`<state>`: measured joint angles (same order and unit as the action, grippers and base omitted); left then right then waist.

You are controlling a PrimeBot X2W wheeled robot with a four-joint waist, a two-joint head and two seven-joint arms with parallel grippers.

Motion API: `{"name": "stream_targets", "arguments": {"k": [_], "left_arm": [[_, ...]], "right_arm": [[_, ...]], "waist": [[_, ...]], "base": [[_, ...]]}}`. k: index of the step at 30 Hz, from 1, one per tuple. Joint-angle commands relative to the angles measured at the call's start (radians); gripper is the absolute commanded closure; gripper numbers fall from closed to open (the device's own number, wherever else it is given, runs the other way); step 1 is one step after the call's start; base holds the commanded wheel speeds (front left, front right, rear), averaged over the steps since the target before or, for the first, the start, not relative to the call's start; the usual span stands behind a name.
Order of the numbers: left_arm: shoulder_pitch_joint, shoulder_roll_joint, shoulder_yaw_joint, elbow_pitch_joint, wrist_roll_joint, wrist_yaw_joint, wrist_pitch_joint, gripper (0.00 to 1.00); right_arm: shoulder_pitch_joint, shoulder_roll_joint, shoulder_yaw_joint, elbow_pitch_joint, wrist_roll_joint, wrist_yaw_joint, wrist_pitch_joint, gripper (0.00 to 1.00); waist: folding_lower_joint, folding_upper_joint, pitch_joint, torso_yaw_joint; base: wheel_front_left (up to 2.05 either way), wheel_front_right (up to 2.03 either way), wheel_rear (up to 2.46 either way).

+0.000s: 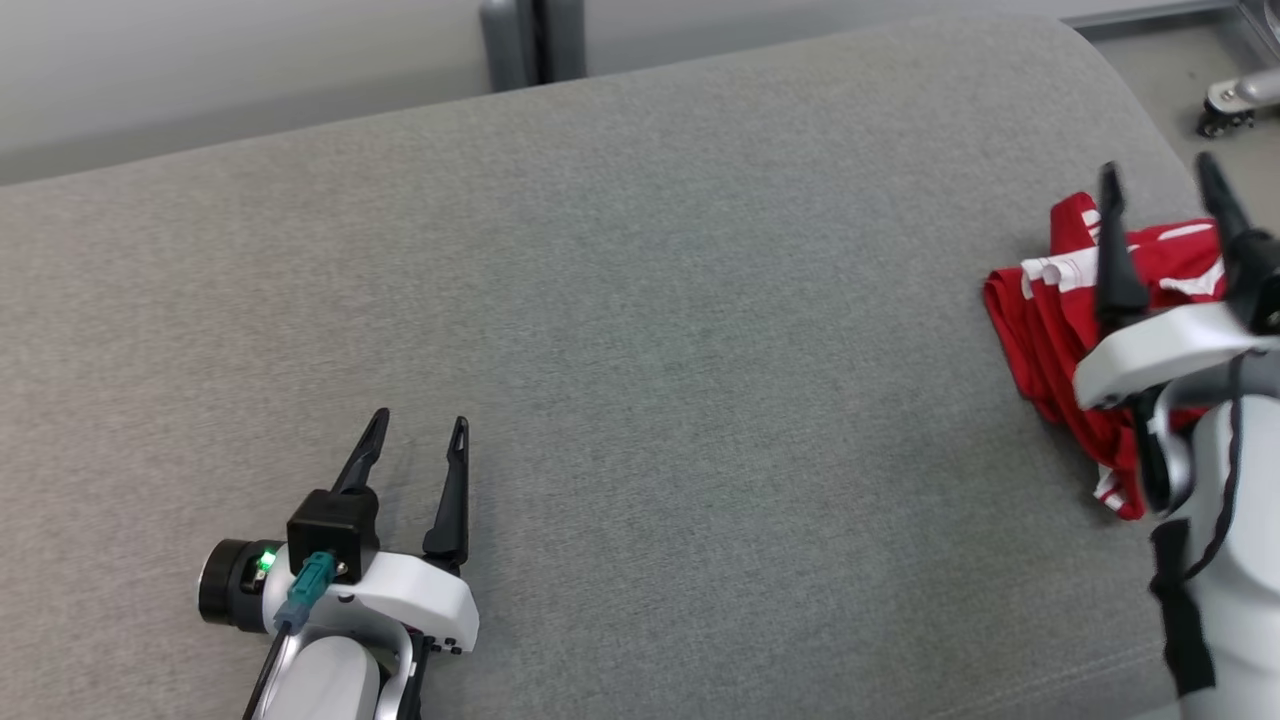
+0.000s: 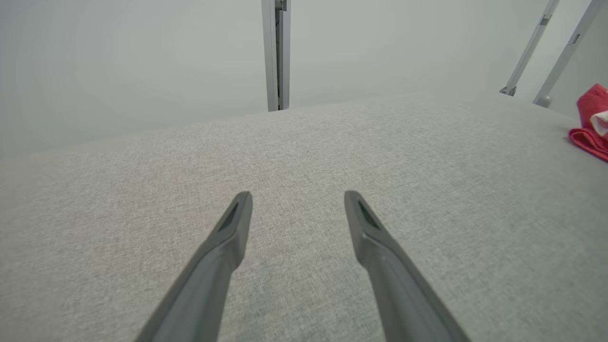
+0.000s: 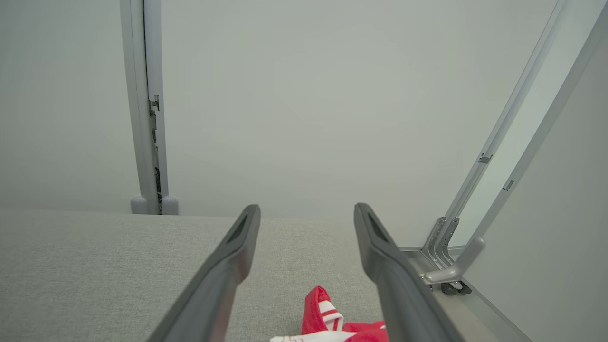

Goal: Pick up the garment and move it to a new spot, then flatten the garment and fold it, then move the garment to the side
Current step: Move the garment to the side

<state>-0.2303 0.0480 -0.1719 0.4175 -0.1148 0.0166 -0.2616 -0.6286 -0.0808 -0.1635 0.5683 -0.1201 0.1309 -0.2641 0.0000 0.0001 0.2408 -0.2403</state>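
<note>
1. A crumpled red garment [image 1: 1050,330] with white stripes lies in a heap directly under the right gripper [image 1: 1157,168], close to the surface's right-hand edge.
2. The right gripper's two dark fingers are spread wide and grip nothing. In the right wrist view the garment [image 3: 327,323] shows low between the fingers of the right gripper [image 3: 306,209], nearer the wrist than the tips.
3. The left gripper [image 1: 420,418] is well apart from the garment, far off to its left, over bare fabric. Its fingers are also spread apart and empty.
4. From the left gripper [image 2: 298,194], the garment [image 2: 591,128] sits far to the right and ahead of the fingertips.
5. Both grippers are above a wide grey upholstered surface [image 1: 640,300] with a fine woven texture; it is smooth and rounds off at its far right corner.
6. Beyond the fingertips of both grippers stands a pale, plain wall with a grey vertical post [image 1: 530,40] rising behind the far edge.
7. Past the right gripper, off the surface's corner, a metal leg on a small castor [image 1: 1230,105] rests on a pale floor, and slanted metal struts [image 3: 513,118] lean upward.
</note>
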Motion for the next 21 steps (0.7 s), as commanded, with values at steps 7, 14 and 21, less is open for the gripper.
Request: {"name": "stream_targets", "arguments": {"k": [7, 14, 21], "left_arm": [[0.037, 0.005, 0.008, -0.007, -0.025, 0.032, -0.004, 0.0], [0.086, 0.005, 0.036, -0.005, -0.034, 0.061, -0.004, 0.0], [0.129, 0.005, 0.062, -0.008, -0.025, 0.069, -0.004, 0.0]], "right_arm": [[0.155, 0.021, 0.091, -0.092, 0.091, 0.0, 0.001, 0.0], [0.292, 0.026, 0.138, -0.102, 0.154, 0.0, 0.001, 0.0], [0.378, 0.026, 0.141, -0.113, 0.188, 0.0, 0.001, 0.0]], "waist": [[0.0, -0.0001, -0.067, 0.093], [0.0, -0.0001, -0.125, 0.17], [0.0, -0.0001, -0.17, 0.217]], "base": [[0.0, 0.0, 0.0], [0.0, 0.0, 0.0], [0.0, 0.0, 0.0]]}}
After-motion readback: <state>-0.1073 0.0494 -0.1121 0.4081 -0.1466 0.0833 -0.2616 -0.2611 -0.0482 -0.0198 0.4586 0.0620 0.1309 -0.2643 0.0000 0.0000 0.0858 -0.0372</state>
